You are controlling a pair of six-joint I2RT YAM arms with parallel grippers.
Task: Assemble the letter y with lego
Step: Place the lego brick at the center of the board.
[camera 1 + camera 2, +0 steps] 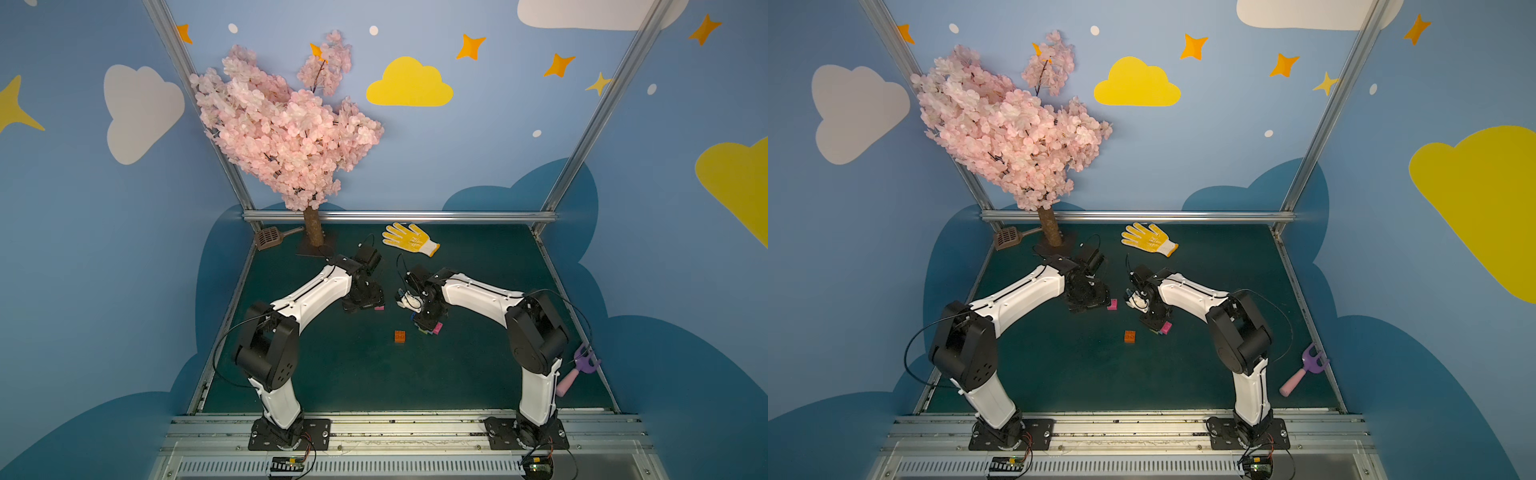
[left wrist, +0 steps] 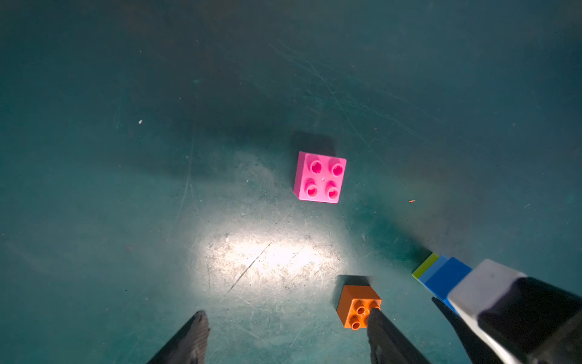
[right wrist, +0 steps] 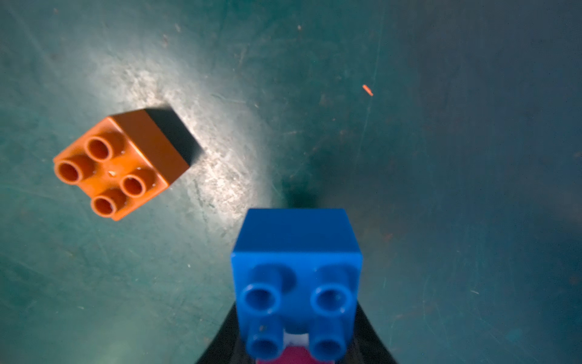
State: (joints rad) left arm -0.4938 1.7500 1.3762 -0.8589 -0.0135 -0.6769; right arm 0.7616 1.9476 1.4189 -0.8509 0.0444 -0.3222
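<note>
Item under assembly: the partly built letter y [image 1: 432,330], a short stack of joined studded plastic bricks in dark blue, light blue, lime green and pink. It is low over the dark green bench [image 1: 332,374], right of centre, pinched between the fingers of the right gripper [image 1: 426,322]. Whether it touches the surface cannot be told.

Two pieces are unjoined: the small orange studded brick [image 3: 122,164], near the stack, studs up, and the loose pink studded brick [image 2: 319,178], just beside the left gripper [image 2: 287,313], whose fingers are spread and empty.

Judgement: mid-assembly. The next move calls for the left fingers to close squarely on a loose brick, then align its studs with the held stack.

Surroundings: yellow dotted work glove [image 1: 409,239], pink blossom tree [image 1: 286,133], brown slotted scoop [image 1: 268,237] and purple toy rake [image 1: 579,370] lie well apart, obstructing nothing. The two wrists stand close, so a clash is possible
</note>
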